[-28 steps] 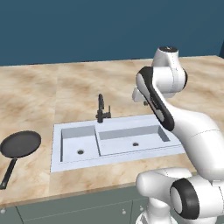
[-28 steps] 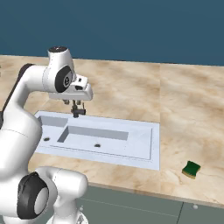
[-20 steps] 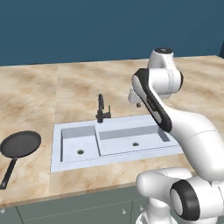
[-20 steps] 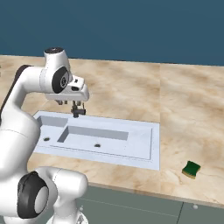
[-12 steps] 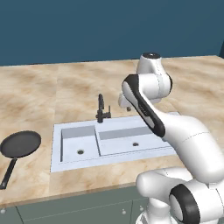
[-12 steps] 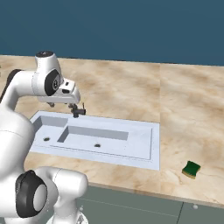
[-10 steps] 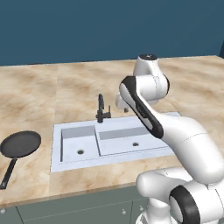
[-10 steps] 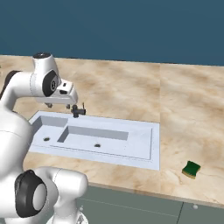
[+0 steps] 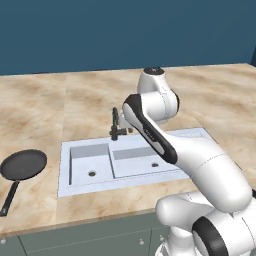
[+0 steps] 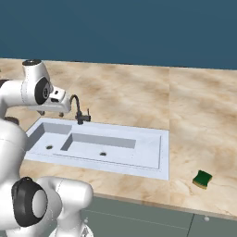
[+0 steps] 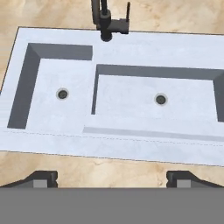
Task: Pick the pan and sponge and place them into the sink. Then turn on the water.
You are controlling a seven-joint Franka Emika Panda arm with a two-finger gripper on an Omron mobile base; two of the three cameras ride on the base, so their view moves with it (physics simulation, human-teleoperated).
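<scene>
your gripper [image 11: 112, 176] is spread wide, fingertips [image 11: 41, 178] far apart at the bottom of the hand view, nothing between them. it looks straight down on the sink [image 11: 131, 46], with both basins and both drain holes in sight and the black faucet [image 11: 107, 19] at the top edge. no water runs from the spout.

compared with the earlier frames, the hand has swung across from the long-basin side toward the small-basin end; in the right base view the wrist now sits left of the faucet [image 10: 79, 111], where before it hung right at it. the upper arm has rotated with it, the shoulder joint moving toward the middle of the left base view. the jaws have opened a touch more over the last second. the base has not moved, the scene framing is the same.

task items, unchanged from earlier:
- pan [image 9: 23, 165] sits on the counter [image 9: 35, 105], left of the sink [image 9: 64, 170] in the left base view, handle pointing toward the front edge, well apart from the hand.
- sponge [image 10: 202, 178] lies green side up on the counter right of the sink [image 10: 157, 136] in the right base view, near the front edge, also well apart from the hand.
- both basins hold nothing.
</scene>
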